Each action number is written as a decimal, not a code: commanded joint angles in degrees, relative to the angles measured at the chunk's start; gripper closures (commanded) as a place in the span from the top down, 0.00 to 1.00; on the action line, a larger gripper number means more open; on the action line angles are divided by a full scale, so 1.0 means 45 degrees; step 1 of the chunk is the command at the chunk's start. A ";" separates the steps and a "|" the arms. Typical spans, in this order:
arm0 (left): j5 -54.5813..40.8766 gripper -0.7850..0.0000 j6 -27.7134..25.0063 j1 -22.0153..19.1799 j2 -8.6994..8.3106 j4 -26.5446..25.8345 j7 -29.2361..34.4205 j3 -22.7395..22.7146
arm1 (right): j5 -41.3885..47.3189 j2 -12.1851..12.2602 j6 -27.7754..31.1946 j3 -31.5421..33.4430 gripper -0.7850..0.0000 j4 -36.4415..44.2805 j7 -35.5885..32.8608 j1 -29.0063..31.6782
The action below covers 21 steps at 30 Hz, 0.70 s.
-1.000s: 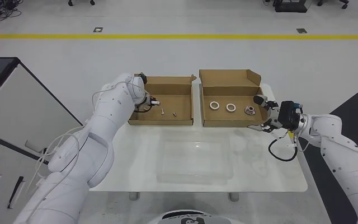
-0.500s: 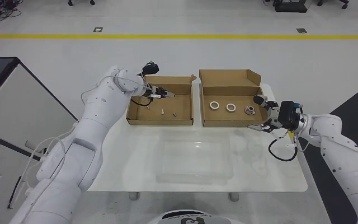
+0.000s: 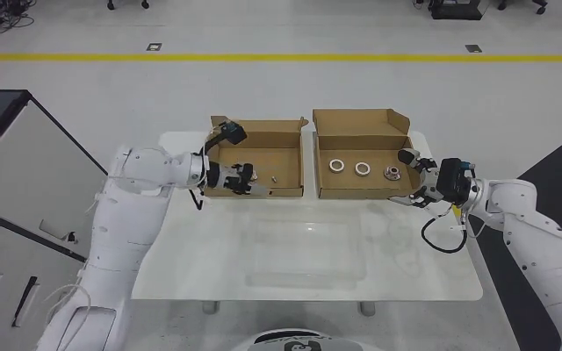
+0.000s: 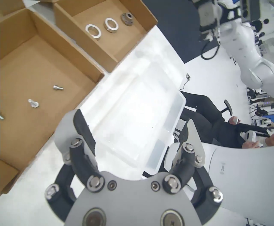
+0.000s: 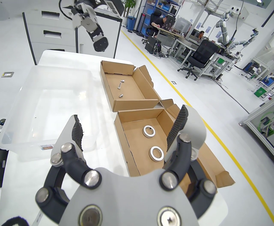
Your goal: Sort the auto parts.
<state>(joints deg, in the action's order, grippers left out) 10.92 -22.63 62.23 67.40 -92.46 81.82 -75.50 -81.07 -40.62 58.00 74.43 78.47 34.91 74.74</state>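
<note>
The left cardboard box (image 3: 290,145) holds small bolts (image 3: 255,175) (image 4: 58,87) (image 5: 119,84). In the right cardboard box (image 3: 351,123) lie two metal rings (image 3: 336,165) (image 4: 93,31) (image 5: 149,131) and a flanged hub (image 3: 392,172) (image 4: 127,16). My left gripper (image 3: 239,178) (image 4: 130,124) hangs open and empty over the left box's front left part. My right gripper (image 3: 402,178) (image 5: 129,115) is open and empty at the right box's right edge, beside the hub.
A clear plastic bin (image 3: 263,254) (image 4: 177,100) (image 5: 21,149) stands on the white table (image 3: 421,263) in front of both boxes. The boxes' raised walls and flaps stand close to both grippers. A grey cabinet is off the table's left side.
My left arm has swung toward the front, and its gripper has moved over the left box toward the box's front edge. The right arm has not moved.
</note>
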 commanded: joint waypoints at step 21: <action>-0.1596 1.00 -0.2275 0.3270 -0.2525 -0.4119 -0.2310 -0.0908 | 0.0000 0.0000 0.0000 0.0000 1.00 0.0000 0.0000 0.0000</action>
<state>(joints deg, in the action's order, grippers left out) 3.74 -32.85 76.94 56.06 -110.98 71.45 -79.58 -81.07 -40.62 58.00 74.43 78.47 34.91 74.74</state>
